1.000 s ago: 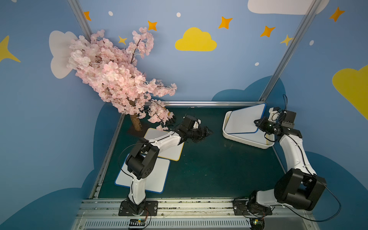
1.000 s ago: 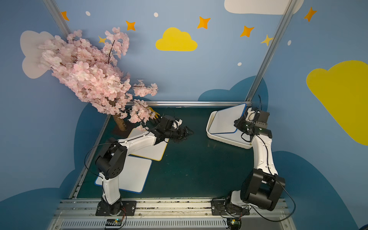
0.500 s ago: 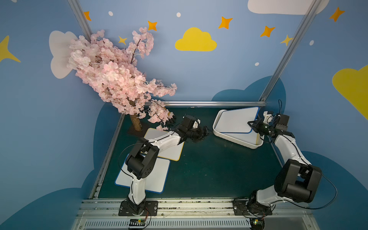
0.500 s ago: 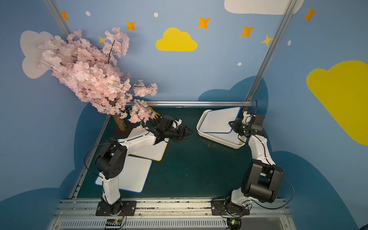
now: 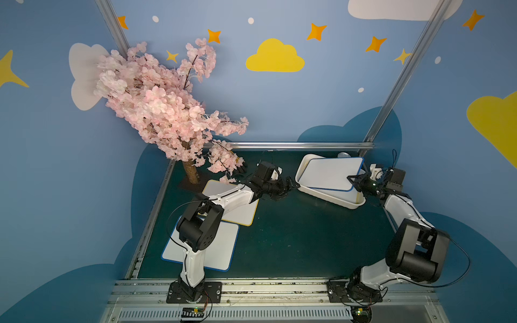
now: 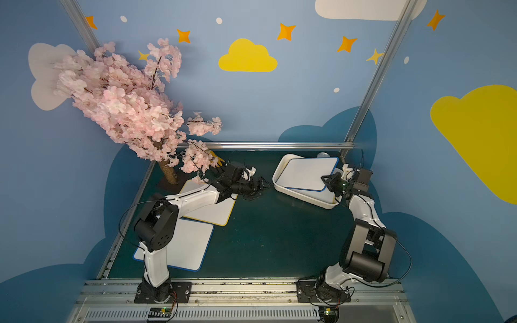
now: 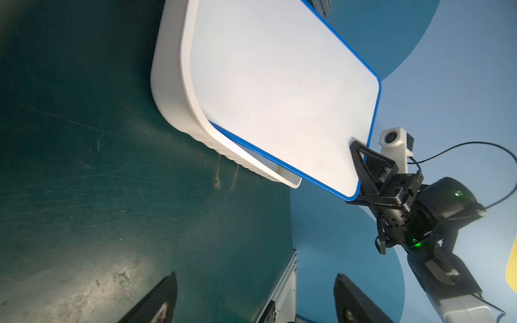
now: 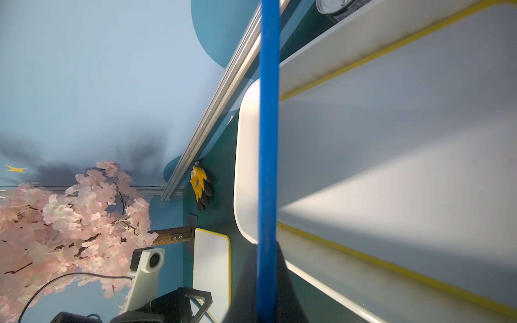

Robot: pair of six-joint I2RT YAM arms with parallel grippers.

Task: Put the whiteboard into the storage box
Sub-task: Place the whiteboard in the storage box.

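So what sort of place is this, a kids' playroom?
Likely a robot test booth dressed as a nursery: a left arm and right arm bolted at a green table, cloud-and-star painted walls, a fake blossom tree.

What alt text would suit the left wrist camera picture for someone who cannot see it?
The right gripper pinches a corner of a blue-edged whiteboard, holding it tilted over the white storage box, with the opposite end dipping inside. The box sits on a green table, and the open left gripper frames the foreground.
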